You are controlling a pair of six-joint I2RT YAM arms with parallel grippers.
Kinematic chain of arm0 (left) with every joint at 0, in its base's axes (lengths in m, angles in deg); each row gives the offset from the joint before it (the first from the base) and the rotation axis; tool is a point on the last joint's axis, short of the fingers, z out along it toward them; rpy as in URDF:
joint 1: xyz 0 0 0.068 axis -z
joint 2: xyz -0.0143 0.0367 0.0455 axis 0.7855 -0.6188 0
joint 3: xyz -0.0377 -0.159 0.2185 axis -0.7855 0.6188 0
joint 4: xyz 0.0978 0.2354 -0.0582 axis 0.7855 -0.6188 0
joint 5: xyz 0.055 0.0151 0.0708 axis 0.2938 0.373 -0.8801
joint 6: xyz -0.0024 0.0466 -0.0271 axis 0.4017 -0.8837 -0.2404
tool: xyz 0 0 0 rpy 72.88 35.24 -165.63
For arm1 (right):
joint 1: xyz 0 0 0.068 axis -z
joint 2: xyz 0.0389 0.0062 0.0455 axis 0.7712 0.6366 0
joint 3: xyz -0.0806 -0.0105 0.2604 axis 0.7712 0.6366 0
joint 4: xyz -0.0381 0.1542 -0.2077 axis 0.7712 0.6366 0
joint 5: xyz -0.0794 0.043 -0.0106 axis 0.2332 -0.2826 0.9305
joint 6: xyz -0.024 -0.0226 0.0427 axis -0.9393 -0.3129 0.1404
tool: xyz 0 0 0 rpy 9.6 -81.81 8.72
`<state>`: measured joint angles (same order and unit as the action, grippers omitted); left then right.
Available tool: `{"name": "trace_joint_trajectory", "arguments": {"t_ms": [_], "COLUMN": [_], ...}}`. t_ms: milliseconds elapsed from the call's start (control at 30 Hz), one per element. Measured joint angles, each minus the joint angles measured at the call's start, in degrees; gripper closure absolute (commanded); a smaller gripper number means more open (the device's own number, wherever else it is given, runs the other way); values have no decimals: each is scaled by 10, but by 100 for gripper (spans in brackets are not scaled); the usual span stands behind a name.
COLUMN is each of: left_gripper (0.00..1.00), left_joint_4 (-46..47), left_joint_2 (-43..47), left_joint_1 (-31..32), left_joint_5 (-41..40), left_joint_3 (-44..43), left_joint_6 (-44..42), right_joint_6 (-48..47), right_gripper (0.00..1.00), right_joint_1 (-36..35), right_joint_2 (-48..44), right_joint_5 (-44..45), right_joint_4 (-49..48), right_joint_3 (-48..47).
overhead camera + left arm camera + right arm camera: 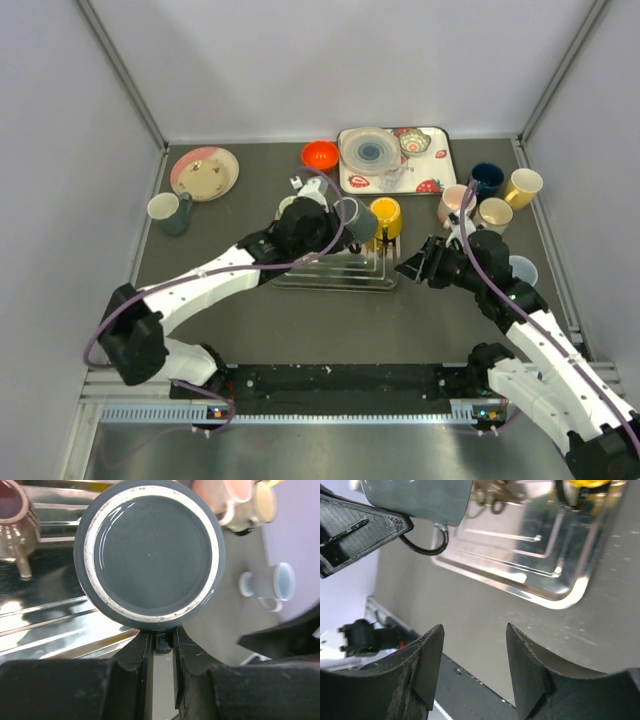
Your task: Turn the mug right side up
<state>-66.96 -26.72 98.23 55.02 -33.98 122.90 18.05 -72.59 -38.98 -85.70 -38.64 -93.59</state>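
Two claws appeared over the dark worktop (300, 330), only one of them loaded. The left claw (161, 640) stood nearly closed, its jaws pinching a narrow dark part at the lower edge of the grey mug (150, 555), apparently the handle, though the grip point was largely hidden. The mug hung clear of the worktop, above the right-centre part of the metal drainer tray (330, 275) and just left of a yellow mug (385, 215) standing in the rack. Its unglazed foot ring faced the left wrist camera, so the mouth pointed away from the wrist and the vessel was judged not yet upright. The right claw (475, 635) hovered near the tray's right corner with jaws parted and nothing between them. The mug was judged a glazed ceramic: rigid, moderately heavy for its size, smooth enough to slip, and liable to chip against the steel rack. A hold on the handle allowed rotation but gave little security against swinging. A grip across the wall or rim by the free claw would likely be firmer.
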Motion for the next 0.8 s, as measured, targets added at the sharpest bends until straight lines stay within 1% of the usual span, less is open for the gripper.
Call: {"name": "trace_joint_trajectory", "arguments": {"t_ms": [100,233,400,500,567,700,800], "left_gripper": [100,100,100,100,100,100,100], "left_joint_4": [94,204,318,388,424,471,492], "left_joint_2": [67,138,173,182,182,182,182], "left_joint_1": [-1,-7,-15,-18,-19,-19,-19], "left_joint_5": [20,51,75,89,100,124,137], "left_joint_3": [77,163,220,252,268,282,283], "left_joint_6": [23,70,123,162,185,218,230], "right_joint_6": [38,103,206,267,316,393,434], "right_gripper": [37,33,25,23,23,22,21], "right_joint_1": [0,0,0,0,0,0,0], "right_joint_2": [-17,-28,-19,7,42,106,150], "right_joint_5": [-58,-134,-203,-230,-243,-262,-272], "right_joint_4": [-71,-191,-377,-490,-580,-715,-797], "right_joint_3": [37,83,132,157,174,185,185]}}
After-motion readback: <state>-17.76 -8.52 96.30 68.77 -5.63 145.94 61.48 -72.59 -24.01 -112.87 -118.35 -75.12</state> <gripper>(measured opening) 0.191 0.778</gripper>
